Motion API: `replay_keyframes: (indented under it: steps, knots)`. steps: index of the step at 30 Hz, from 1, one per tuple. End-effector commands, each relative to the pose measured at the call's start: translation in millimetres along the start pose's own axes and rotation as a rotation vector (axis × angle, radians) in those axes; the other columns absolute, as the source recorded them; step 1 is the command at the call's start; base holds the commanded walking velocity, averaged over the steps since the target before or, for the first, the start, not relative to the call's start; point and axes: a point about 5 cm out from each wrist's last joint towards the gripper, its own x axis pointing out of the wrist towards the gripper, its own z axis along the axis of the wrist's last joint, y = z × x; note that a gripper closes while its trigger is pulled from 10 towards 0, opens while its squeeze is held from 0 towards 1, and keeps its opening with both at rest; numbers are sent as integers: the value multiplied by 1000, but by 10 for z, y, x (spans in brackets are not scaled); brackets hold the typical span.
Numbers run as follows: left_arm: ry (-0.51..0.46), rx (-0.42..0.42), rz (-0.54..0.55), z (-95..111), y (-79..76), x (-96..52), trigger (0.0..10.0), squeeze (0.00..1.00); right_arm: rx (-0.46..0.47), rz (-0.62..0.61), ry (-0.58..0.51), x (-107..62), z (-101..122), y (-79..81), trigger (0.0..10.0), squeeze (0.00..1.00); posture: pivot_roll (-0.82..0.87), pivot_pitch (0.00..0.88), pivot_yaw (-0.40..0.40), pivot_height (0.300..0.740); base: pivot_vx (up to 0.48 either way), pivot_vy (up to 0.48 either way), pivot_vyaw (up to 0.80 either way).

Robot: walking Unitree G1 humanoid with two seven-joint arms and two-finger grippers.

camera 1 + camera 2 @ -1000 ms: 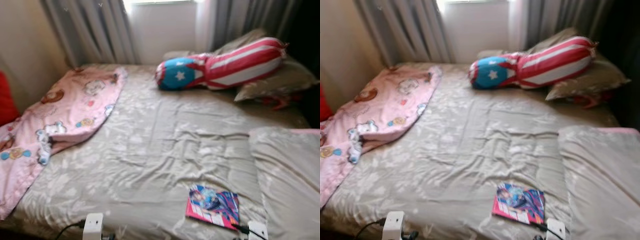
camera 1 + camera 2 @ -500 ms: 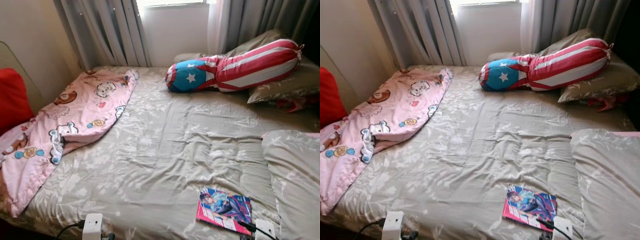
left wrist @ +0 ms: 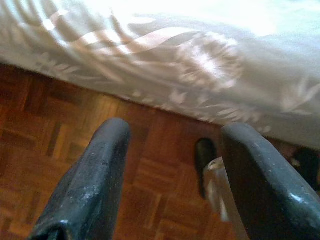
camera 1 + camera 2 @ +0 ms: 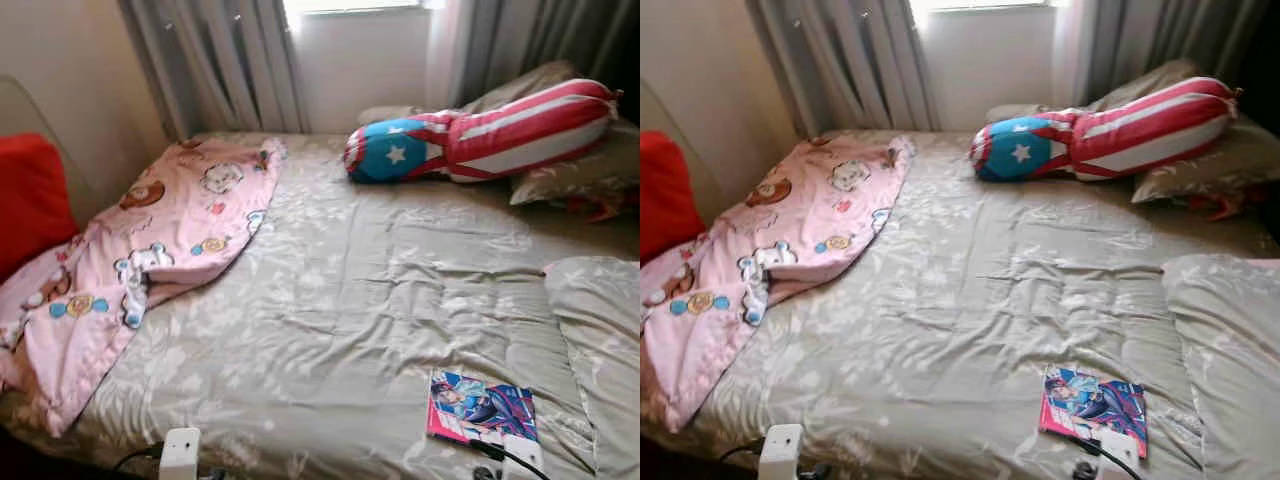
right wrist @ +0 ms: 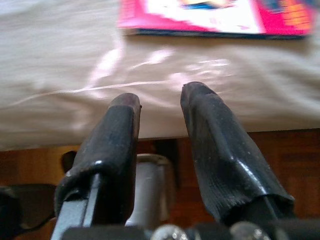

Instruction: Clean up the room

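Note:
A pink-covered comic book (image 4: 481, 407) lies flat near the front edge of the bed (image 4: 330, 300), toward its right side. A pink cartoon-print blanket (image 4: 140, 250) is rumpled over the bed's left side and hangs off the edge. A red, white and blue striped bolster (image 4: 480, 135) rests against grey pillows (image 4: 575, 165) at the head. My right gripper (image 5: 161, 94) is open just above the bed's front edge, with the book (image 5: 215, 15) straight ahead of it. My left gripper (image 3: 177, 129) is open and empty over the parquet floor (image 3: 60, 130), beside the bedsheet's hanging edge.
A red cushion (image 4: 30, 195) leans by the wall on the left. Grey curtains (image 4: 220, 65) and a window stand behind the bed. A folded grey quilt (image 4: 600, 340) covers the bed's right front corner. A dark shoe-like thing (image 3: 205, 157) lies on the floor under the bed edge.
The camera has swung left, so the bed and book sit further right in the picture and the red cushion shows more. Nothing on the bed has moved.

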Motion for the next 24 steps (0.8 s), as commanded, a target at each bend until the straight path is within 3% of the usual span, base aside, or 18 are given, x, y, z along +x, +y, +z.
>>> replay_keyframes:
  steps: [1, 24]
  knots:
    - [-1, 16, 4, 19, 15, 3, 10000, 0, -9, -4, 11, -10, -30, -27, 10000, 0, -179, 0, 68, 740, 0, 480, 0]
    - [0, 9, 9, 22, 11, 5, 10000, 0, -38, -4, 13, -9, -21, -36, 10000, 0, -173, 0, 62, 740, 0, 480, 0]
